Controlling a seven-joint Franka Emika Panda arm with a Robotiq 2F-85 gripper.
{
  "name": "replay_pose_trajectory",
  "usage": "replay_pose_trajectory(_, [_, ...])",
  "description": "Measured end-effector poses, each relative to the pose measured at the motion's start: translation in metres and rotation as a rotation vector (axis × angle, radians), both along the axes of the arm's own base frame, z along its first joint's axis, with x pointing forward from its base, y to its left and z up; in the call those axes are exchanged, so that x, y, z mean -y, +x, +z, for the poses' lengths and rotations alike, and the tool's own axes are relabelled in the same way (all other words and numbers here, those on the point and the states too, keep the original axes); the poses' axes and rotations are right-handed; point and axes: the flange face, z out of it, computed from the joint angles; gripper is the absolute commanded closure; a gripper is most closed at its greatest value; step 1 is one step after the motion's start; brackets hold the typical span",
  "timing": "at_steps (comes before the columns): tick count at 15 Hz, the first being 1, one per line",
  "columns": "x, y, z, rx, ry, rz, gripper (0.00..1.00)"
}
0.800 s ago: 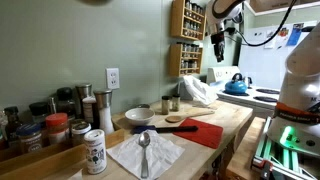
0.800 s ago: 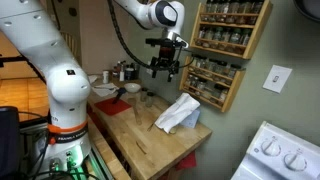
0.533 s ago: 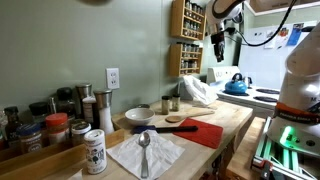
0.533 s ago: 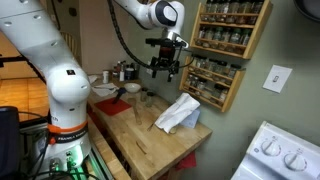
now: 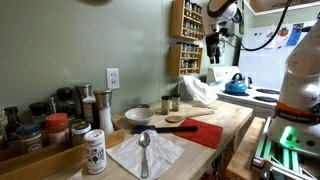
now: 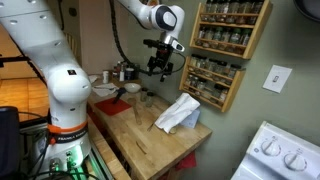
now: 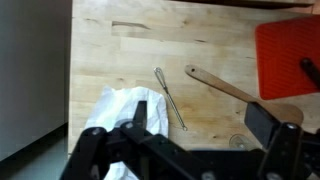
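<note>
High above the counter: the robot's gripper (image 5: 213, 55) hangs in the air in front of a wall-mounted spice rack (image 5: 190, 35), well clear of the wooden counter (image 5: 235, 120) below it.
Fingers: spread wide apart with nothing between them; both exterior views show only empty air around the gripper (image 6: 159, 70).
Nearest thing: a crumpled white cloth (image 5: 197, 92) lies on the counter beneath the gripper, close to the wall under the spice rack (image 6: 230, 50).
Wrist view: looking straight down, the two dark fingers (image 7: 262, 125) frame the bottom of the picture, and the white cloth (image 7: 115, 110) sits at lower left, partly hidden behind one finger.
Beside the cloth: a thin metal utensil (image 7: 170, 97) lies flat on the wood just next to the cloth's edge.
Further along: a wooden spoon (image 7: 225, 85) lies at an angle near the metal utensil, apart from it.
Far edge: a red mat (image 7: 288, 55) sits at the upper right of the wrist view, well apart from the cloth.
</note>
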Motion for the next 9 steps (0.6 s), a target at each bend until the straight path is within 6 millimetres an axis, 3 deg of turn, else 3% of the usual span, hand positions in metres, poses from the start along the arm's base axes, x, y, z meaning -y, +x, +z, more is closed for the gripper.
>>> replay_pose_trajectory(5, [-0.053, 0.034, -0.037, -0.08, 0.064, -0.238, 0.0])
replay_pose_trajectory(9, [-0.073, 0.054, -0.064, -0.123, 0.127, -0.439, 0.0])
